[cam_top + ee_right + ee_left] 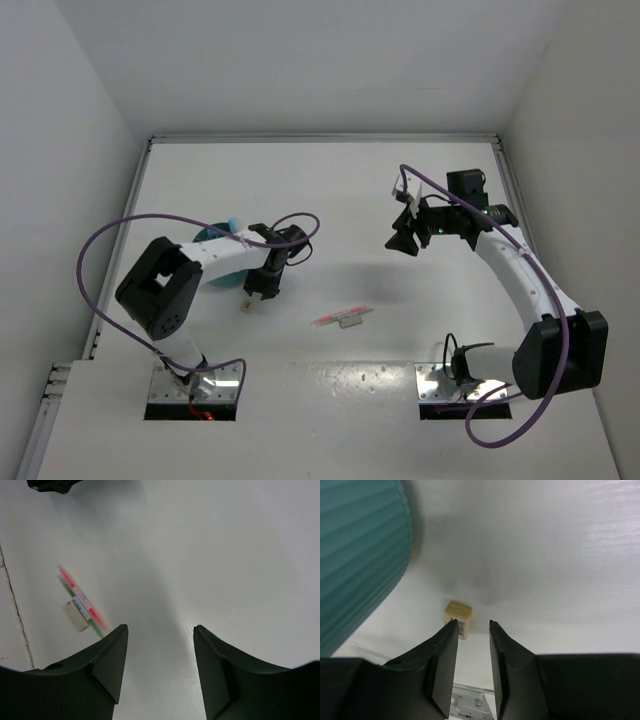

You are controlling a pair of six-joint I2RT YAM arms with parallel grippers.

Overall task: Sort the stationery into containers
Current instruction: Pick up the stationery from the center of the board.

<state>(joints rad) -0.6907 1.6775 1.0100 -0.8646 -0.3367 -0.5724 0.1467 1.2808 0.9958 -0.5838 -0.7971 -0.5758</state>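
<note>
A small beige eraser point(458, 614) lies on the white table just beyond my left gripper's point(472, 623) left fingertip, partly hidden by it. The jaws stand a narrow gap apart with nothing between them. The round teal ribbed container point(355, 555) sits close on the left; in the top view the left arm covers much of the container point(222, 262), and a light-blue stick point(233, 222) pokes out of it. A thin red pen point(82, 600) and a green one lie together mid-table beside a pale flat piece point(75, 617). My right gripper point(160, 627) hangs open and empty above the table.
White walls enclose the table on the left, back and right. A seam point(15, 610) runs across the table near the front edge, with metal base plates point(195, 390) in front of it. A purple cable point(300, 225) loops over the left arm.
</note>
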